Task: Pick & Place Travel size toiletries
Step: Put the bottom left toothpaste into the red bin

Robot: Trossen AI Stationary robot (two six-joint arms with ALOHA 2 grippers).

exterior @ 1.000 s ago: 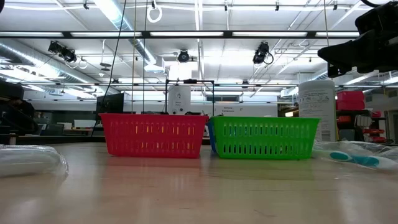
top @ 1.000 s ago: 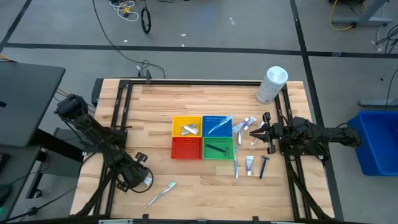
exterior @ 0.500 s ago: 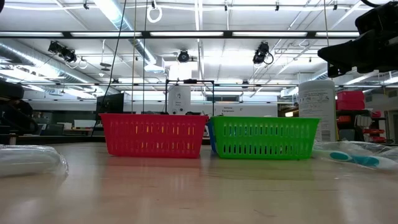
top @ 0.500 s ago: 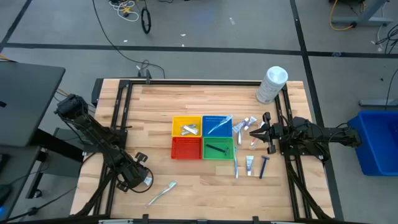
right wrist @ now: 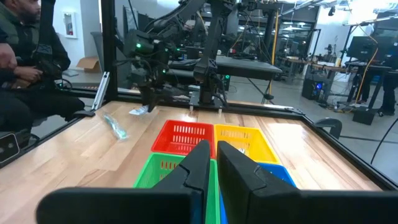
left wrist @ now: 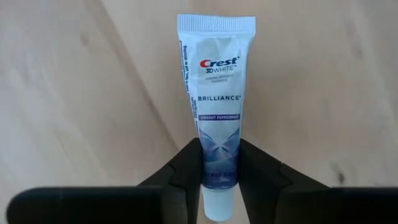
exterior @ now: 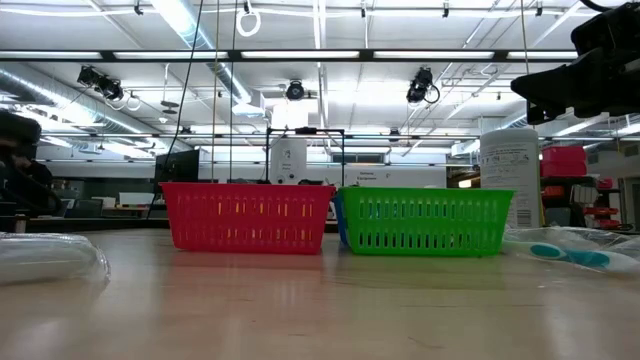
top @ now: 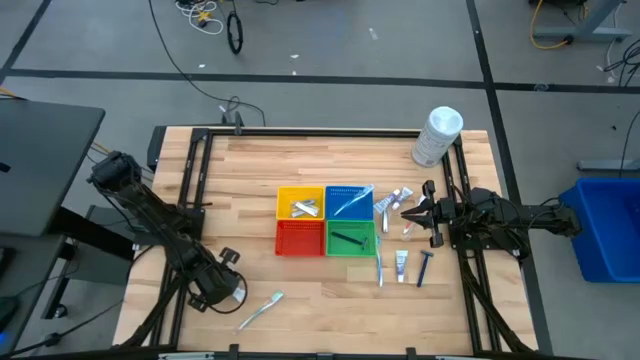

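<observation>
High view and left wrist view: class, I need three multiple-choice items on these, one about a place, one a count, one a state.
1. Which basket holds the dark razor?
A. red
B. green
C. yellow

2. How many coloured baskets sit on the table?
A. four
B. three
C. five

3. What is the state of the toothpaste tube?
A. lying in the blue basket
B. lying loose, far from either gripper
C. gripped between the left gripper's jaws

Answers:
1 B: in the high view the razor lies inside the green basket.
2 A: the yellow basket, blue basket, red basket and green basket form a square block.
3 C: in the left wrist view the left gripper has its jaws pressed on both sides of the toothpaste tube, near its cap.
</observation>
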